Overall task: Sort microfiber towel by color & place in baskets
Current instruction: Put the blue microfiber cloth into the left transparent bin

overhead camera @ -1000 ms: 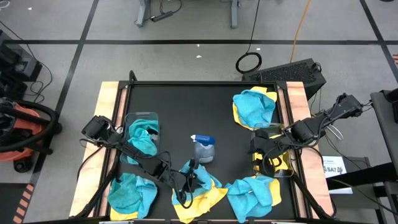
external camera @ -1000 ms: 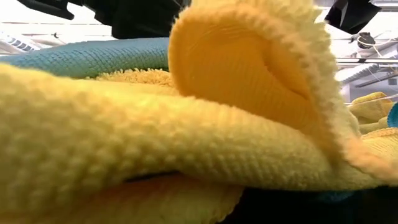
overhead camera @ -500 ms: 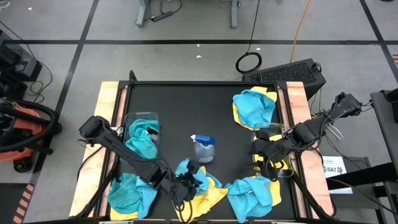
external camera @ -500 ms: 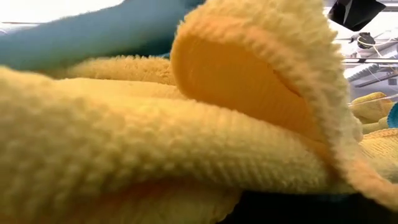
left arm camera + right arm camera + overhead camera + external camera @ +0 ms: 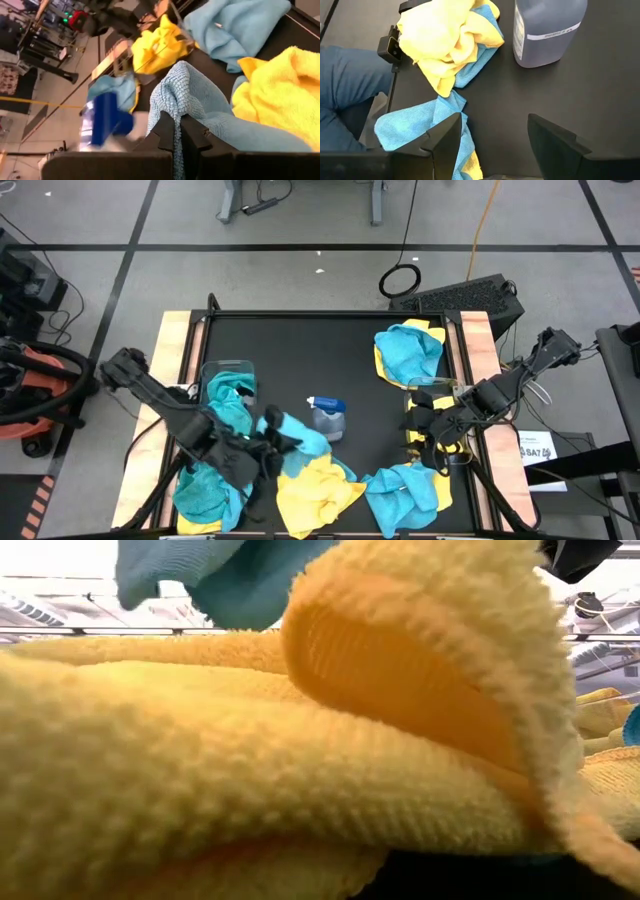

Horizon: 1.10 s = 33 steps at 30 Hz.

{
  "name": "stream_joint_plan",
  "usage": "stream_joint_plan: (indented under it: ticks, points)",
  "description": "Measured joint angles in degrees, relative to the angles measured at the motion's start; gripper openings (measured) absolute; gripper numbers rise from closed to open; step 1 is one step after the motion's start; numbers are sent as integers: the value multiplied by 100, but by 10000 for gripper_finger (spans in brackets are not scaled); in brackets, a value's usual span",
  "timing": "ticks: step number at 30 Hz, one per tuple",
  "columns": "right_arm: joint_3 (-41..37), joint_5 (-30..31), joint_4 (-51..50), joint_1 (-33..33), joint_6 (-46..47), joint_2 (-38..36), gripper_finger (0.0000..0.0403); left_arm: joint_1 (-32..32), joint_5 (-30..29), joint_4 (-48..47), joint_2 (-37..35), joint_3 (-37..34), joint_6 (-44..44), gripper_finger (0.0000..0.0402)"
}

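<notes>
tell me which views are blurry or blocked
Low view: a yellow towel right against the lens fills the picture, soft. Left wrist view: the spray bottle is smeared with motion blur. High view: sharp, evenly lit. Right wrist view: clear.

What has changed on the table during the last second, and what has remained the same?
The left gripper closed on a blue towel lying on the yellow towel at the front edge, lifted it off and drew it back toward the left basket. The yellow towel is now uncovered. The right gripper, open by the right basket, the spray bottle and the other piles did not move.
</notes>
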Motion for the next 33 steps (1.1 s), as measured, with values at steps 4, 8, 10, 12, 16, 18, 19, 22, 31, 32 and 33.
stream_joint_plan:
  ticks: [4, 8, 10, 12, 16, 18, 19, 22, 31, 32, 33]
  points:
    - [0, 46, 2, 31, -40, 1, 219, -27, -289, -507, -418, 4, -206, 5]
    - [0, 55, 11, 31, -76, 1, 219, -32, -621, -1325, -790, 4, -623, 5]
    - [0, 55, 11, 31, -105, 1, 219, -27, -733, -1716, -936, 4, -849, 5]
    - [0, 57, 12, 31, -115, 1, 219, -23, -819, -2047, -1061, 2, -1055, 5]
    - [0, 61, 15, 31, -155, 1, 219, -23, -933, -2613, -1286, 2, -1404, 5]
    - [0, 63, 15, 31, -165, 1, 219, -23, -941, -2923, -1362, 0, -1597, 5]
    - [0, 64, 15, 31, -168, 1, 219, -23, -943, -3085, -1396, 0, -1721, 5]
    - [0, 66, 15, 31, -168, 1, 219, -16, -950, -3612, -1487, 0, -2123, 5]
    - [0, 206, 15, 31, -181, 1, 219, -16, -855, -5098, -1590, -33, -3616, 4]
    - [0, 207, 17, 31, -195, 1, 219, -18, -781, -5103, -1619, -50, -3605, 4]
    - [0, 208, 17, 31, -209, 1, 219, -18, -722, -5107, -1634, -50, -3611, 4]
